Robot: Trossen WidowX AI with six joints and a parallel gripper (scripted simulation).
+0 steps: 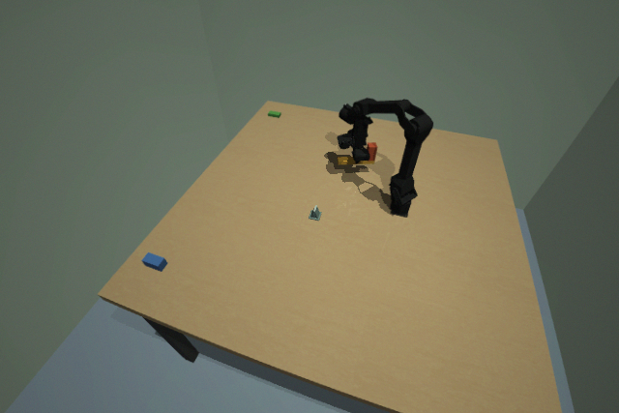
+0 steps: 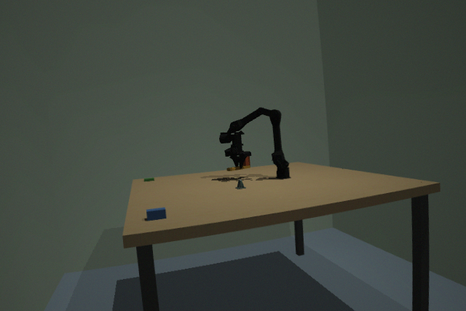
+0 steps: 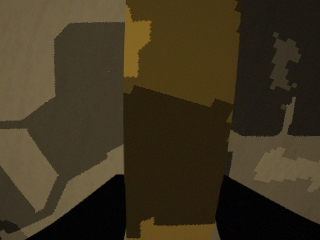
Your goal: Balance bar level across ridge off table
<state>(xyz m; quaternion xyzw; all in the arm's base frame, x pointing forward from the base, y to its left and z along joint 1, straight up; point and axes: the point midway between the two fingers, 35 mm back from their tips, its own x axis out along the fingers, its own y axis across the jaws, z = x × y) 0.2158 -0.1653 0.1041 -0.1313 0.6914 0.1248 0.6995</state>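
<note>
Weight probably gathers at the red block [image 1: 372,150] [image 2: 247,160], so the stiff-looking bar [image 1: 342,161] [image 2: 231,169] [image 3: 175,125], clamped mid-length above the bench [image 1: 300,298] [image 2: 301,194] by the half-closed tool [image 1: 358,161] [image 2: 239,167] [image 3: 170,186], might want gripping nearer that end.

From above, the middle of the yellow bar [image 1: 342,161] [image 2: 231,169] [image 3: 175,160] is obscured by the jaws [image 1: 360,160] [image 2: 239,167]. In the wrist view, the bar's far end is cut off by the upper edge, its near end by the lower. On the bar's right end, the red block's [image 1: 372,150] [image 2: 247,160] lower part is partly concealed by the jaws in the exterior view.

The gripper [image 2: 239,167] holds the yellow bar [image 2: 231,169] above the table [image 2: 301,202], apart from the ridge [image 2: 239,184].
</note>
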